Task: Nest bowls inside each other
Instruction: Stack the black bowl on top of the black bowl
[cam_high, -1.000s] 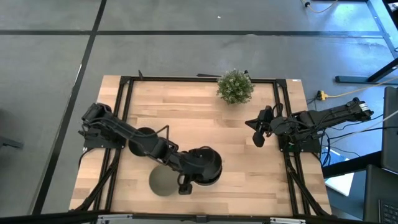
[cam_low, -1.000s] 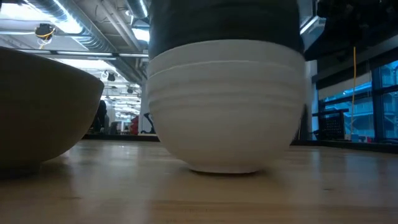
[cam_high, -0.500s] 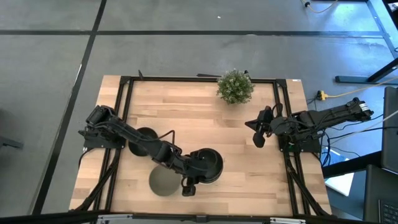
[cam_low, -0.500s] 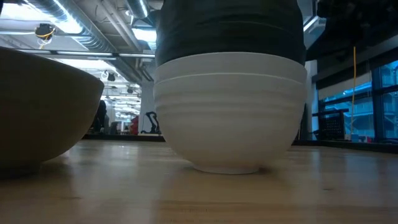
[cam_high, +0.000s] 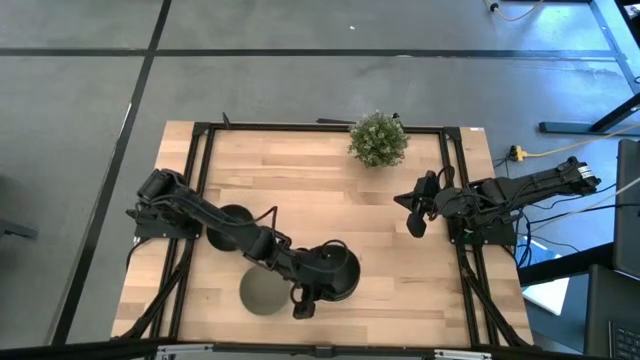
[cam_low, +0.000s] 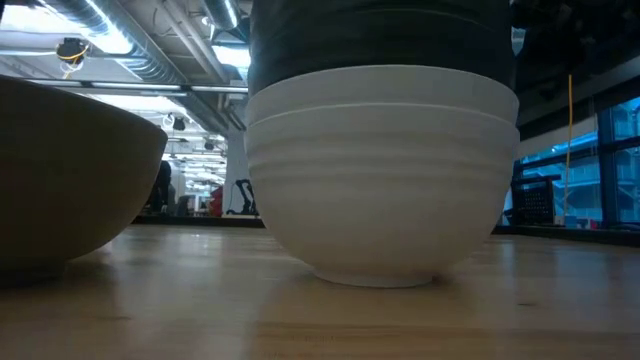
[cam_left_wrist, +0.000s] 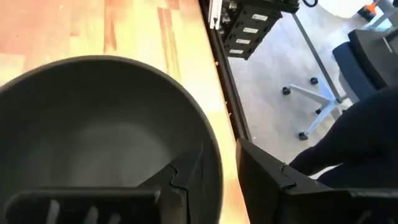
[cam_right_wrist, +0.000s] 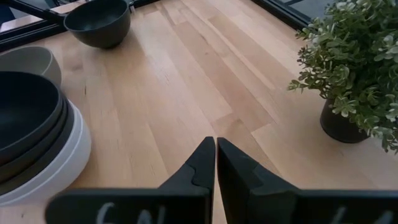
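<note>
A stack of bowls (cam_high: 341, 262) stands on its base near the table's near edge: black bowls nested in two white ones (cam_low: 380, 170). My left gripper (cam_high: 303, 304) is opening on the top black bowl (cam_left_wrist: 93, 137) at the stack's near side. The grey-olive bowl (cam_high: 262, 293) sits on the table just left of the stack and also shows in the low view (cam_low: 70, 170). A single black bowl (cam_high: 235, 216) stands farther left, partly under the left arm. My right gripper (cam_high: 415, 222) waits shut at the right side, above the table (cam_right_wrist: 216, 142). My left gripper (cam_left_wrist: 217, 155) is letting go of the top black bowl's rim (cam_left_wrist: 211, 165) on the stack's near side. One finger (cam_left_wrist: 177, 180) is inside against the wall and the other (cam_left_wrist: 261, 177) outside. The fingers come slanting down from above. The stack stands upright on the table.
A small potted plant (cam_high: 378, 138) stands at the far edge, close to the right arm and in its wrist view (cam_right_wrist: 354, 68). A black frame rail (cam_high: 200, 180) runs along the table's sides. Bare wood lies between the stack and the right arm.
My left gripper has moved toward the near edge and a little to the right, and is now letting go of the rim. The whole stack has slid along the table with it, staying upright, and now stands closer to the near edge.
</note>
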